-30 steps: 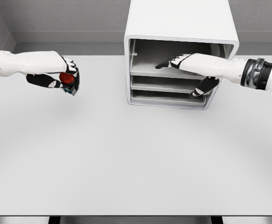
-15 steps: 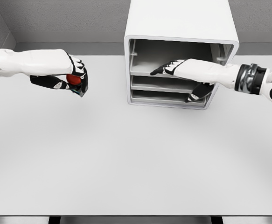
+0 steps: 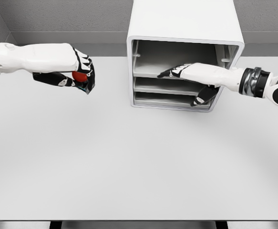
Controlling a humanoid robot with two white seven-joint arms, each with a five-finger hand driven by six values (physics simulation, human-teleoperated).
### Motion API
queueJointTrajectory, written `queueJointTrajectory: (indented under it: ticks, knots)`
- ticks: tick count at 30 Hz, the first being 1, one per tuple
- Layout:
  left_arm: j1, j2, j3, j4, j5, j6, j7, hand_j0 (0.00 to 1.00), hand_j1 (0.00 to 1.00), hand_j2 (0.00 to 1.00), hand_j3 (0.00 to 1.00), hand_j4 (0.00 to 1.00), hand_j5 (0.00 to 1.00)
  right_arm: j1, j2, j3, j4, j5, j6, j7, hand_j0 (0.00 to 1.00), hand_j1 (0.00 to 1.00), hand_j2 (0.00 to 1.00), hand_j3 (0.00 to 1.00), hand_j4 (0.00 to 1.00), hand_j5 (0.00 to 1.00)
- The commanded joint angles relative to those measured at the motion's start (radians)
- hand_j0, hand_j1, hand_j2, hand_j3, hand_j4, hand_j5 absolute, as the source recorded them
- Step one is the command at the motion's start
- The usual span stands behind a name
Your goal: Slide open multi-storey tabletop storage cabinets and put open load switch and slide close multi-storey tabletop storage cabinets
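- A white storage cabinet (image 3: 184, 28) is being shown standing at the far middle of the pale surface (image 3: 129, 167), its open front revealing three stacked grey drawers.
- The right hand (image 3: 191, 78) is being held at the cabinet's open front, with the arm coming in from the cabinet's right side.
- Its fingers (image 3: 169, 72) are being stretched out flat over the top drawer (image 3: 150, 69), while the thumb is being pressed lower down near the cabinet's front right edge; nothing is being gripped by it.
- The left hand (image 3: 79, 74) is being held above the surface, well to the left of the cabinet and apart from it.
- Its fingers are being curled closed around the red load switch (image 3: 80, 76), which is being carried in the air level with the cabinet's upper drawers.
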Motion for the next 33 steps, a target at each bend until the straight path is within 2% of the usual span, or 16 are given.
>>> queueJointTrajectory:
  ticks: [1, 11, 23, 29, 33]
  knots:
    - [0.000, -0.005, 0.000, 0.000, 0.006, 0.002, 0.000, 0.43, 0.43, 0.43, 0.43, 0.43, 0.43, 0.000, 0.007, 0.010, -0.008, 0.019, -0.017, 0.006, 1.00, 1.00, 1.00, 1.00, 1.00, 1.00]
    - [0.002, -0.006, 0.000, -0.009, -0.001, 0.002, 0.000, 0.43, 0.43, 0.43, 0.43, 0.43, 0.43, 0.008, -0.007, 0.036, -0.059, 0.016, -0.016, 0.006, 1.00, 1.00, 1.00, 1.00, 1.00, 1.00]
    - [0.000, -0.009, 0.000, -0.009, -0.001, 0.002, 0.000, 0.43, 0.43, 0.43, 0.43, 0.43, 0.43, 0.032, -0.053, 0.038, -0.157, 0.007, -0.017, 0.006, 1.00, 1.00, 1.00, 1.00, 1.00, 1.00]
    - [-0.002, -0.009, 0.000, -0.009, -0.001, 0.002, 0.000, 0.43, 0.43, 0.43, 0.43, 0.43, 0.43, 0.038, -0.059, 0.036, -0.170, 0.006, -0.027, 0.006, 1.00, 1.00, 1.00, 1.00, 1.00, 1.00]
    - [0.000, -0.009, 0.000, -0.010, -0.001, 0.002, 0.000, 0.43, 0.43, 0.43, 0.43, 0.43, 0.43, 0.038, -0.090, 0.039, -0.177, -0.031, -0.053, 0.006, 1.00, 1.00, 1.00, 1.00, 1.00, 1.00]
